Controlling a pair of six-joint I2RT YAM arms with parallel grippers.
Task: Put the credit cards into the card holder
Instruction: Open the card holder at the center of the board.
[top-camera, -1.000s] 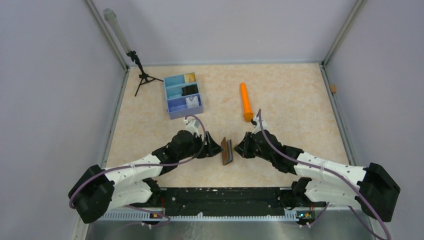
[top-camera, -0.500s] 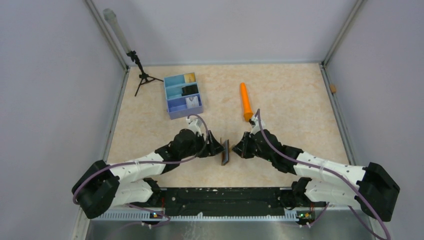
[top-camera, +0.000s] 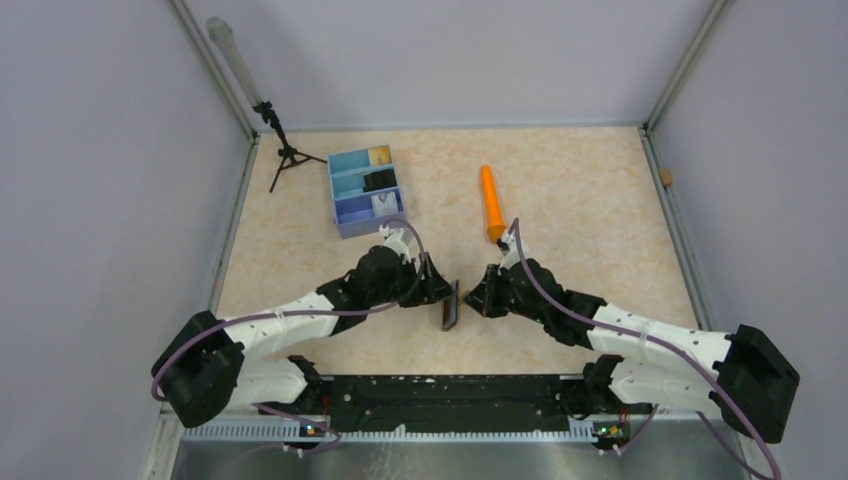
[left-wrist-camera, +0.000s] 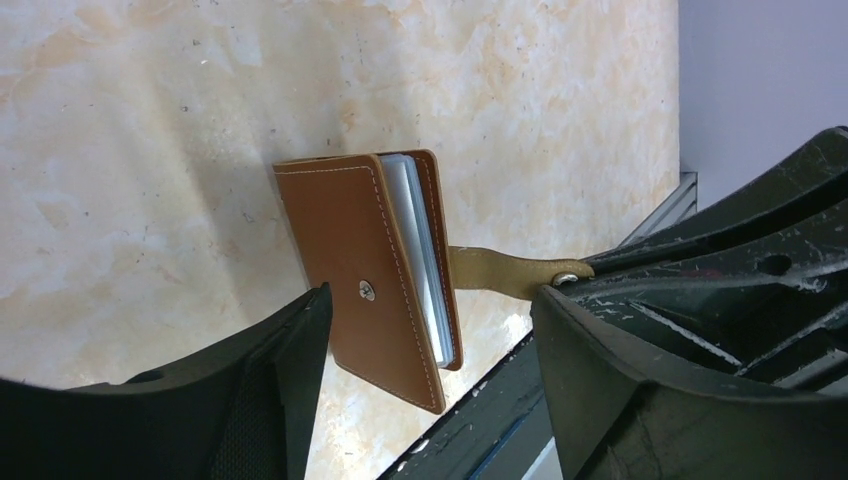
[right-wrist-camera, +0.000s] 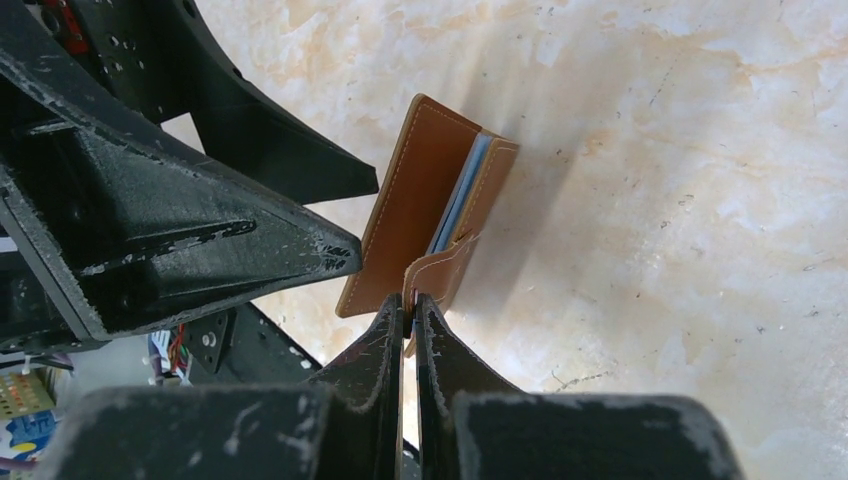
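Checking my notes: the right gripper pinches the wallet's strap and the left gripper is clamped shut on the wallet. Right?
No: the left gripper is open, not gripping the wallet, as the left wrist view shows. The right gripper does pinch the strap.

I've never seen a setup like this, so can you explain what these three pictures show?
Two robot arms are bolted to a table's near edge. One picture looks down from above; the others come from a camera on each wrist. On the table: a blue tray holding cards, an orange stick, a small tripod, and a brown wallet between the arms. The right fingers are pinched shut on the wallet's strap; the left fingers stand open next to it, holding nothing.
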